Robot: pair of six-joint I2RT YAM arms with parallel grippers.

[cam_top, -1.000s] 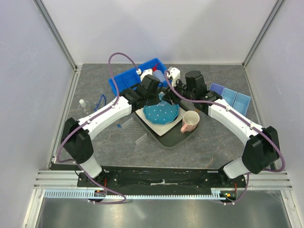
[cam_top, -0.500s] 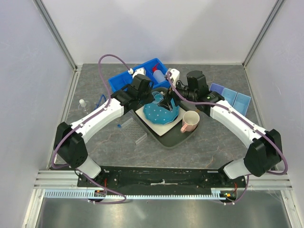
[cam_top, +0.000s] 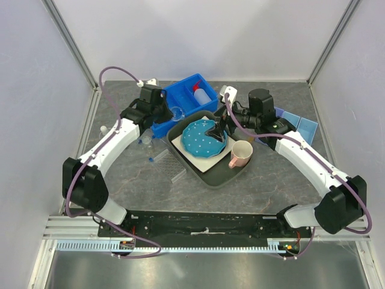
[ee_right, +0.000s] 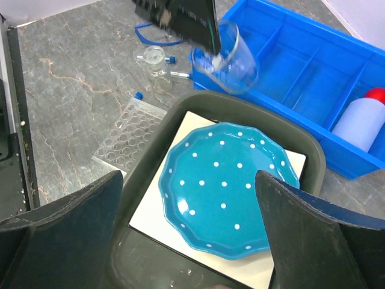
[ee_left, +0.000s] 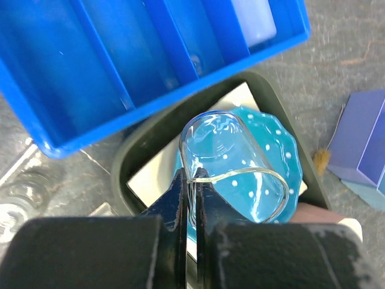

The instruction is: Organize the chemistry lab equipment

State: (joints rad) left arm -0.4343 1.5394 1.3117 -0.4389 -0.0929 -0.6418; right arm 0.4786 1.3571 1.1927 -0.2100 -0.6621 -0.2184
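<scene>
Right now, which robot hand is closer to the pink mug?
Right. The right gripper hangs over the plate beside the pink mug; the left gripper is farther, by the blue bin.

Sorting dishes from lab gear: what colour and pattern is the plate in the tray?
The plate is teal-blue with small white dots, clearest in the right wrist view.

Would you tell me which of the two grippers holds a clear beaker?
The left gripper, pinching the clear beaker by its rim; the right gripper is open and empty.
</scene>
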